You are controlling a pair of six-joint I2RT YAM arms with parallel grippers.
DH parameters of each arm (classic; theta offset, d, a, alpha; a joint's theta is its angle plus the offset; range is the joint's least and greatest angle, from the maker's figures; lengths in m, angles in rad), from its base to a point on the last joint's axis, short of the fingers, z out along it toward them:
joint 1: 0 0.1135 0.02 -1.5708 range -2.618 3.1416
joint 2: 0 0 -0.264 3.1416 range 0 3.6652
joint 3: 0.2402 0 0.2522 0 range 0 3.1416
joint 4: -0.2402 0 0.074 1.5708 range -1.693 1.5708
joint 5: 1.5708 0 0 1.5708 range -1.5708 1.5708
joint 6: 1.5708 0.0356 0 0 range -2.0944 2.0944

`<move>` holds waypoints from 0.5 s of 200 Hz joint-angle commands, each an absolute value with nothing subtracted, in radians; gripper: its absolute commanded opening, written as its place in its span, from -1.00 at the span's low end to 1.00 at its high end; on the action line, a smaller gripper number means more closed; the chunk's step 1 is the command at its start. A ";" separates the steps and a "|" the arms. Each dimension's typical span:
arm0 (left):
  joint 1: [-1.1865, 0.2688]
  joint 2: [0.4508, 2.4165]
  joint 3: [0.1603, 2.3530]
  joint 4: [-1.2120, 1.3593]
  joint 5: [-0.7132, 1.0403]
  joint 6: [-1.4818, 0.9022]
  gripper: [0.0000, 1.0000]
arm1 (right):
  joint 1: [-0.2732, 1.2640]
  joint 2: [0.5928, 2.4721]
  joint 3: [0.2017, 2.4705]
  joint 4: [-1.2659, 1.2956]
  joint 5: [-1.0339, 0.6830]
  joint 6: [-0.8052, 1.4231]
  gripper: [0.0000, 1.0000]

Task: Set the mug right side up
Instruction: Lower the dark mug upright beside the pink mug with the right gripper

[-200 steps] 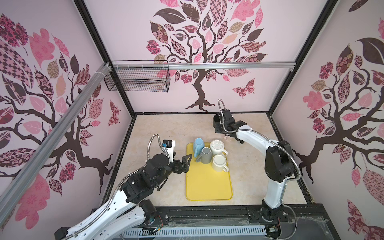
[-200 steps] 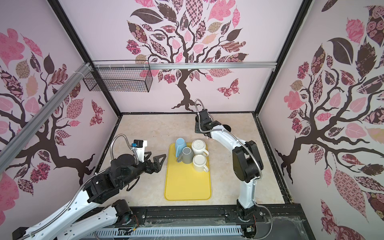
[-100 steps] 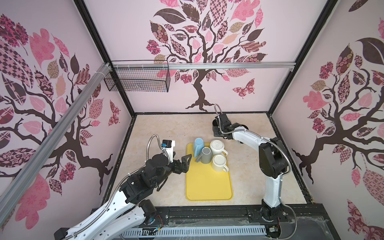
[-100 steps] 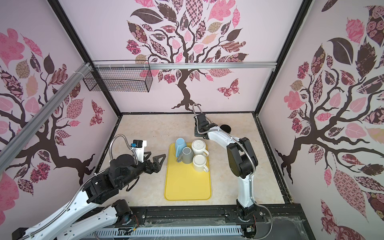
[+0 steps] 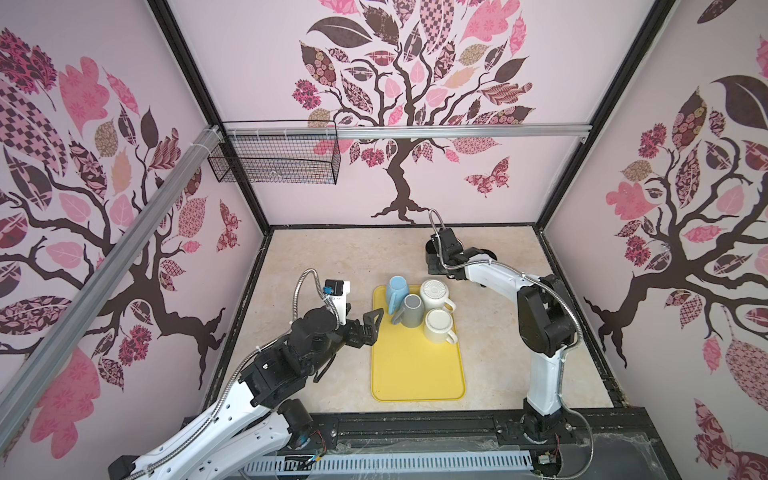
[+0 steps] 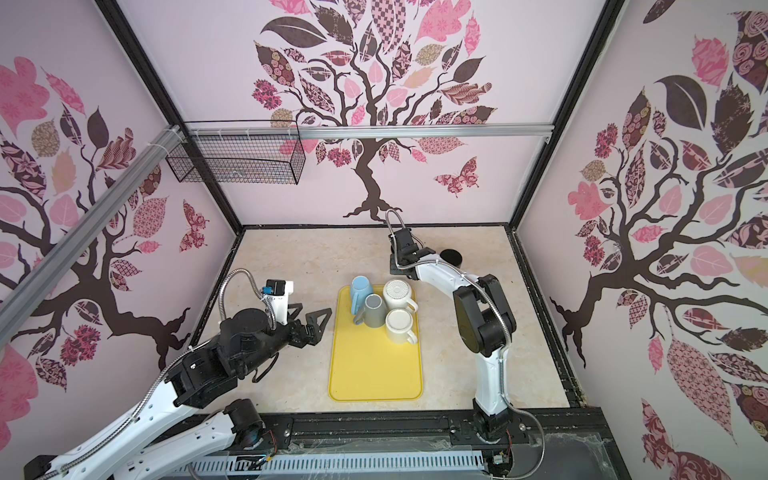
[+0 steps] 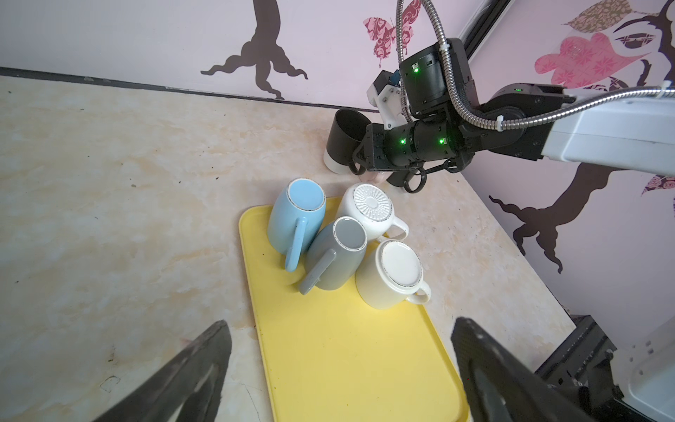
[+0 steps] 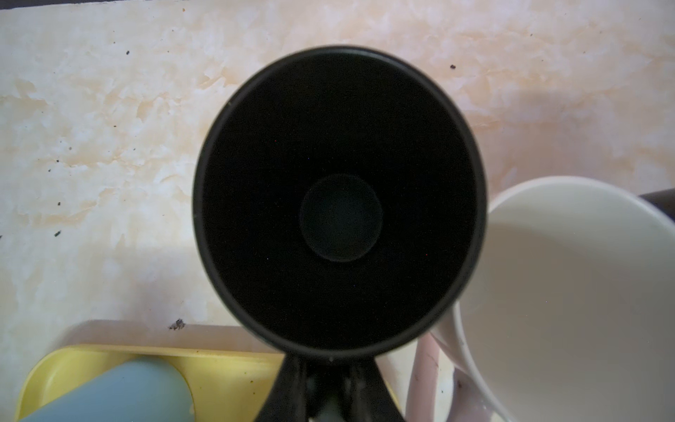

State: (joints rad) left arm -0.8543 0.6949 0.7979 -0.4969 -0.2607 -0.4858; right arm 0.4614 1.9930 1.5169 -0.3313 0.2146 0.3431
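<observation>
A black mug (image 8: 339, 197) with a white base (image 7: 343, 140) is upright, its mouth facing up, just behind the yellow tray (image 5: 415, 374) at the back of the table. My right gripper (image 8: 328, 365) (image 7: 359, 159) is shut on its handle. In both top views my wrist hides most of the mug. I cannot tell whether its base touches the table. My left gripper (image 5: 372, 322) (image 6: 313, 318) (image 7: 341, 321) hangs open and holds nothing, at the tray's left edge.
Several mugs stand upside down at the tray's far end: blue (image 5: 397, 291), grey (image 5: 411, 309), white with a ribbed base (image 5: 434, 291) and cream (image 5: 439, 326). A white upright mug (image 8: 566, 292) stands beside the black one. A dark round thing (image 6: 451, 257) stands behind my right arm.
My right arm's elbow has swung a little to the left while its wrist moved a little with the black mug. The left arm has not moved.
</observation>
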 commanded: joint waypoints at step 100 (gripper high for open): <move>-0.855 0.688 0.770 -0.489 -0.276 -0.482 0.95 | 0.455 2.042 1.551 -0.305 0.211 0.364 -0.32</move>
